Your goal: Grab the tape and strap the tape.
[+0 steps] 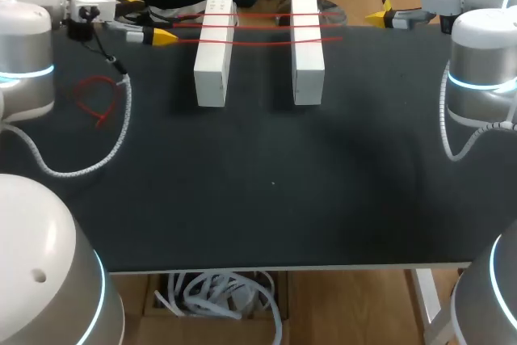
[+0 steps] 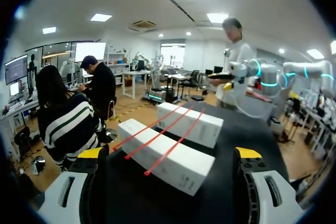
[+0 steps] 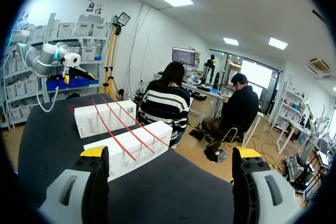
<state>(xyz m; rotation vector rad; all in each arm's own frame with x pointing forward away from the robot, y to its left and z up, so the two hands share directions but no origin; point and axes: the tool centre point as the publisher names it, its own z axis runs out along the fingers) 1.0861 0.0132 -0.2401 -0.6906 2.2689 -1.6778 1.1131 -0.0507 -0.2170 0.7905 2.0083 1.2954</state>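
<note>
Two white boxes, the left box (image 1: 214,62) and the right box (image 1: 307,50), lie side by side at the table's far edge. Three red tape strips (image 1: 258,26) run across both. A loose red tape loop (image 1: 97,98) lies on the table at the left. My left gripper (image 1: 153,22) hangs open just left of the left box, level with the strips. In the left wrist view the left gripper (image 2: 168,153) is empty, with the nearer box (image 2: 168,158) ahead. My right gripper (image 1: 380,10) stands open to the right of the right box; the right gripper (image 3: 170,153) holds nothing.
The black table (image 1: 266,191) stretches wide in front of the boxes. A white coiled cable (image 1: 97,163) from my left arm lies on its left side, near the red loop.
</note>
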